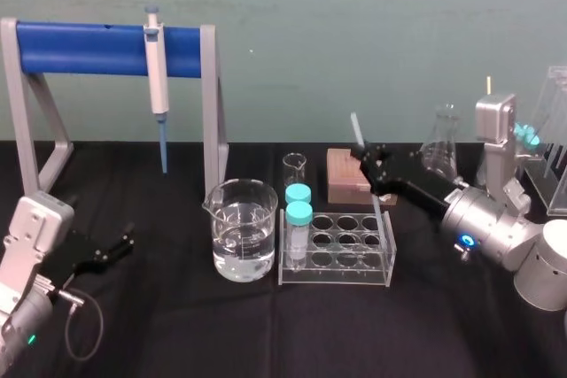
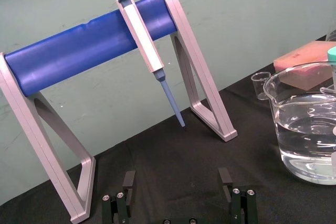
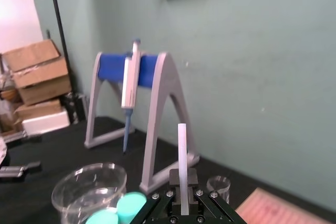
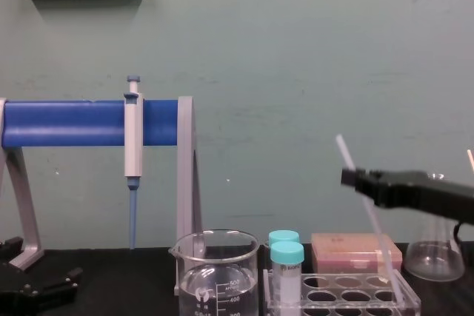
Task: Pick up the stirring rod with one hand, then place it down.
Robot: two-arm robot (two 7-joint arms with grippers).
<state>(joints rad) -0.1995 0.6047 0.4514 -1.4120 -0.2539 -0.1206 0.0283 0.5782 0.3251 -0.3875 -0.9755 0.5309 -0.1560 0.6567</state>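
The stirring rod (image 1: 365, 158) is a thin translucent white stick, held tilted above the clear tube rack (image 1: 337, 263). Its upper end leans toward the wall and its lower end hangs near the rack's right side. My right gripper (image 1: 370, 164) is shut on the rod around its upper half. In the chest view the rod (image 4: 368, 212) slants down from the black right gripper (image 4: 354, 178) toward the rack. The right wrist view has the rod (image 3: 182, 156) standing up between the closed fingers (image 3: 173, 195). My left gripper (image 1: 113, 248) rests open at the left of the table, with both fingers (image 2: 128, 181) apart.
A beaker of water (image 1: 242, 229) stands left of the rack, which holds two teal-capped tubes (image 1: 299, 219). A grey-and-blue pipette (image 1: 158, 77) hangs on the blue-barred stand (image 1: 89, 49). A brown box (image 1: 345, 176), a small glass (image 1: 294, 165) and a conical flask (image 1: 440, 143) sit behind.
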